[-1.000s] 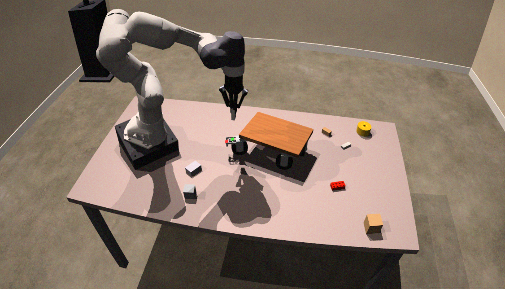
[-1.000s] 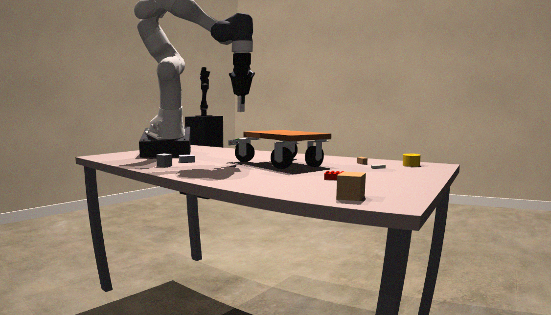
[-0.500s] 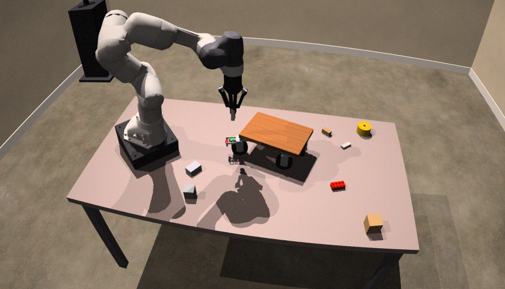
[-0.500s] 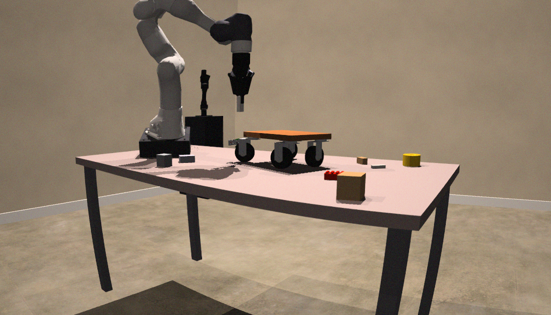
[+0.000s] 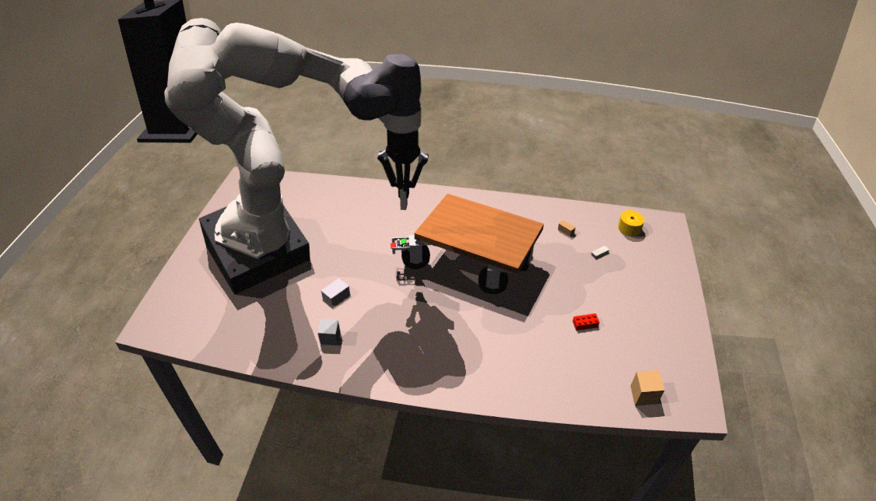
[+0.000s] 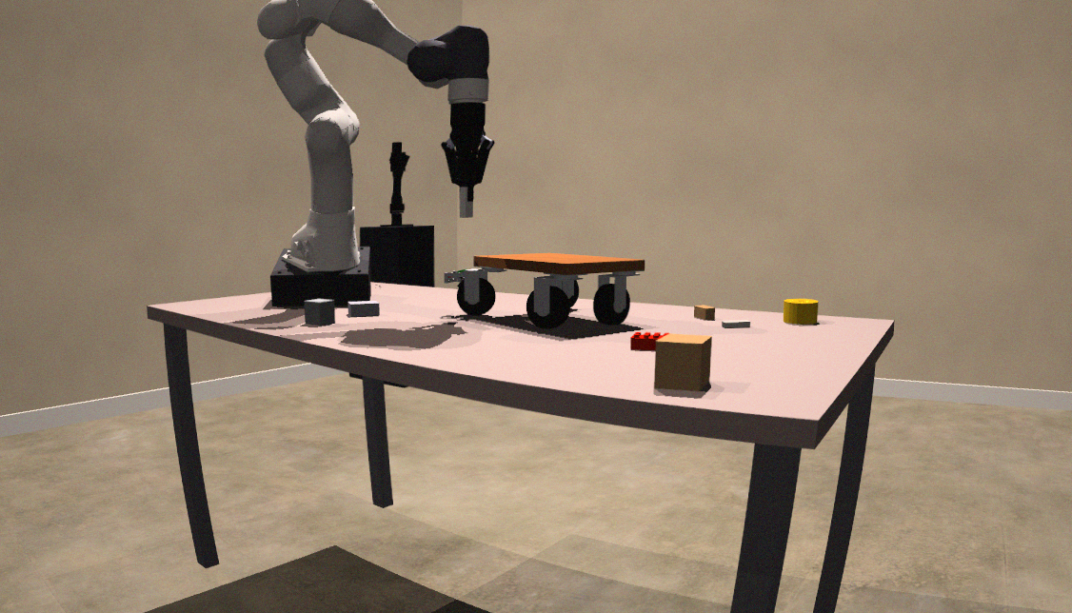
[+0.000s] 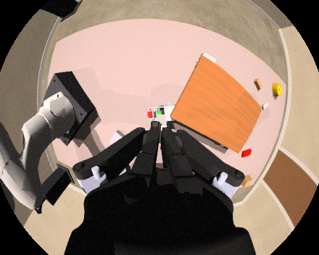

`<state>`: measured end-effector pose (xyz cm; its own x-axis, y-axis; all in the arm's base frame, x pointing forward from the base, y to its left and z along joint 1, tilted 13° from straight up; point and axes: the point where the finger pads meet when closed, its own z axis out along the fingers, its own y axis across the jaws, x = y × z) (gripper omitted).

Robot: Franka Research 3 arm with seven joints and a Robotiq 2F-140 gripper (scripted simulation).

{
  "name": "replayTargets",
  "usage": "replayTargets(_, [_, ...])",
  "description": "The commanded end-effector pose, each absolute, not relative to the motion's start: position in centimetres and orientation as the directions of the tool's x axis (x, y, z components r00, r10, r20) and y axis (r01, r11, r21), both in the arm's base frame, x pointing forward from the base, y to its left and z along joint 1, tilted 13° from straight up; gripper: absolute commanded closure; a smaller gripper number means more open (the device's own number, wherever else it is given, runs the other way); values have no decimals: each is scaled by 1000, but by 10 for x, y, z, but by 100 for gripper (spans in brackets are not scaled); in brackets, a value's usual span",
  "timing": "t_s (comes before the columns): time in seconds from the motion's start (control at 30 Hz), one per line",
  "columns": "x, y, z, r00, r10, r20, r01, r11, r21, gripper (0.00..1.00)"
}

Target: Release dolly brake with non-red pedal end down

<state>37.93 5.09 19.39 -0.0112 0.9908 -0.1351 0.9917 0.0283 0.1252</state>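
Observation:
The dolly has an orange wooden deck and black caster wheels and stands on the pink table. At its left corner a caster carries a brake pedal with a red end and a green end, sticking out beyond the deck. My gripper is shut and empty. It points straight down and hangs a short way above the pedal, apart from it.
On the table lie two grey blocks, a red brick, a tan cube, a yellow cylinder, a small brown block and a small white block. The robot base stands at the left.

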Motion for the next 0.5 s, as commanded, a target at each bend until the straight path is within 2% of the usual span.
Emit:
replayTargets(0.0, [378, 50, 193, -39, 989, -141, 991, 56, 119, 100])
replayTargets(0.47, [376, 46, 194, -114, 980, -164, 984, 134, 118, 100])
